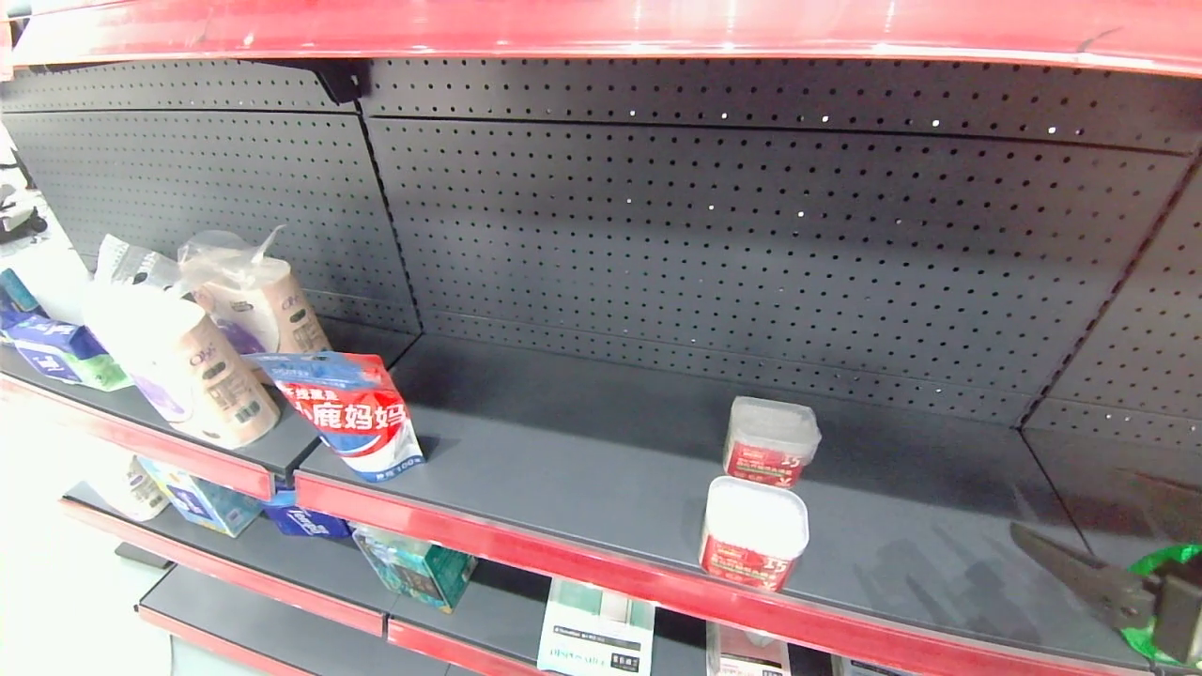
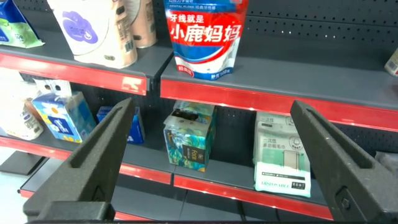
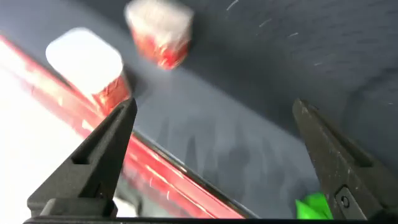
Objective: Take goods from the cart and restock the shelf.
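— So, gripper state?
— Both open. I see the right gripper [image 3: 214,109] with its jaws spread wide and nothing between them, low over the right end of the dark grey metal shelf [image 1: 582,441] with the red front lip. The left gripper [image 2: 212,104] is likewise spread and empty, out in front of the shelving and facing the tier below.
— Goods?
— Two small square plastic tubs with red labels and pale lids stand on that shelf, right of centre, one behind the other and not touching. The front tub [image 1: 753,530] is right at the red lip and the rear tub [image 1: 770,441] sits further back. Both are well apart from the right gripper. A red, white and blue stand-up pouch [image 1: 352,413] is upright at the shelf's left end, near the lip. On the section to its left, a plastic-wrapped beige paper-roll pack [image 1: 188,366] leans just beside the pouch, with a second one behind it.
— Green thing by the right arm?
— It's a bright green plastic item [image 1: 1164,563] just beside the right gripper. I can't tell what it is.
— Lower tier?
— My left wrist camera shows a teal patterned box [image 2: 189,137] and a white-and-green box [image 2: 283,155] there, below the pouch.
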Motion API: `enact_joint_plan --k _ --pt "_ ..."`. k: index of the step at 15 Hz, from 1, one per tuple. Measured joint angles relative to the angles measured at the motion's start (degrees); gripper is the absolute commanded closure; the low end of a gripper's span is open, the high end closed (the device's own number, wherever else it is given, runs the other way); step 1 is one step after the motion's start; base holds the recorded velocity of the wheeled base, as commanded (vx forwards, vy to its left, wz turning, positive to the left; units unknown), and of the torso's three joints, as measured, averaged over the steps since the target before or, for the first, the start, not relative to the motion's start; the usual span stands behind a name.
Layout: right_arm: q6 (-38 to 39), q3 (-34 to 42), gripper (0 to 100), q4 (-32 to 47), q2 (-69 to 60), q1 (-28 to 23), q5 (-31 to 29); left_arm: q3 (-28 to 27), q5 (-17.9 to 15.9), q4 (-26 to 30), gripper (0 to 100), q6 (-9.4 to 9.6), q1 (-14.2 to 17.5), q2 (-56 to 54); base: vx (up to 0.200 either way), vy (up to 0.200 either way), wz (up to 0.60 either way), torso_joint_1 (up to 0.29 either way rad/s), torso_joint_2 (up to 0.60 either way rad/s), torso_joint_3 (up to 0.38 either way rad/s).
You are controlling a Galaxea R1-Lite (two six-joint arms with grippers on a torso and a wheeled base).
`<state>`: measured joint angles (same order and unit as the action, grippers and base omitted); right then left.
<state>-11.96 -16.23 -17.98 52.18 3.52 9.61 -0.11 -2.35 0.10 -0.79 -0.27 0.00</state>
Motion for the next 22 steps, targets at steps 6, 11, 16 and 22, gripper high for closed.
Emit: enact_joint_plan --k 6,11,16,22 --pt "4.88 9.86 0 3.27 -29.46 -1.27 -4.22 0.0 -0.02 0.0 0 0.04 -0.02 0.0 0.0 0.0 0.0 0.0 0.0 0.0" --pt "8.46 14.32 0 18.03 -48.48 -3.19 -10.18 0.0 -0.02 0.0 0 0.04 0.02 0.0 0.0 0.0 0.0 0.0 0.0 0.0" --pt "10.44 14.91 0 17.65 -51.96 -3.45 -10.53 0.01 -0.02 0.0 0 0.01 0.0 0.0 0.0 0.0 0.0 0.0 0.0 0.0" --pt "8.48 14.99 0 17.69 -52.22 -3.5 -12.06 0.01 -0.1 0.0 0 0.57 0.0 0.0 0.0 0.0 0.0 0.0 0.0 0.0"
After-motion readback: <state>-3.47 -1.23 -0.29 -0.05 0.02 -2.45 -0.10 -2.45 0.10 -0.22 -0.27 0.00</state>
